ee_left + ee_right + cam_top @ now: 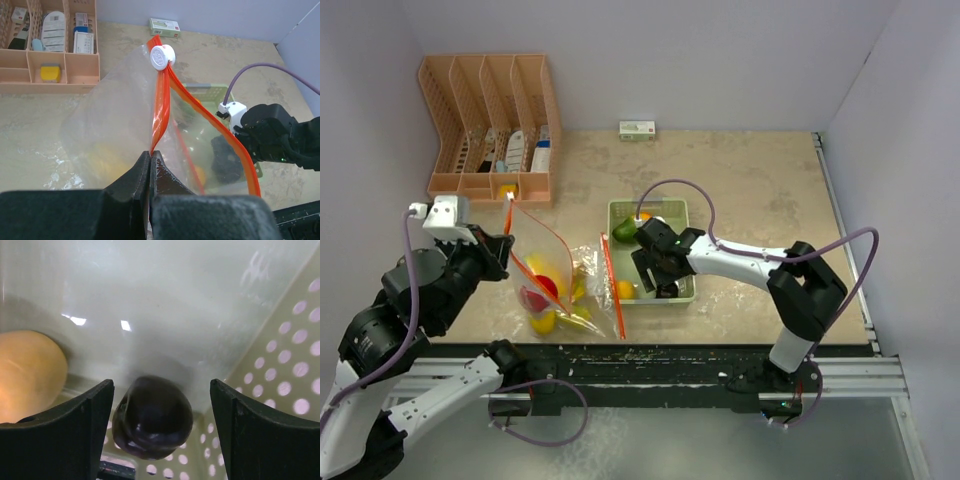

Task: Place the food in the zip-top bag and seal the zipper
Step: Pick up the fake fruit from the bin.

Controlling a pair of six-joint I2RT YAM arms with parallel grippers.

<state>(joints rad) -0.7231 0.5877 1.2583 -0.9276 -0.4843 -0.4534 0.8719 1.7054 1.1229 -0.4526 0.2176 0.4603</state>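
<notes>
R pincer (pixel 161 390): mine, wide open, empty.
Dark purple fruit (pixel 152 422): straight ahead betw. my fingers, tray (pixel 295 370) corner; roundish.
L pincer (pixel 151 159): clenched on zipper (pixel 161 100), bag (pixel 110 125) mouth up.
Nearer arm: R.

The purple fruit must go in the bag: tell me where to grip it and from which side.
Grip the dark purple fruit across its rounded middle, from straight above: it lies low in the tray by the perforated wall, and the right gripper straddles it with open jaws.
</notes>
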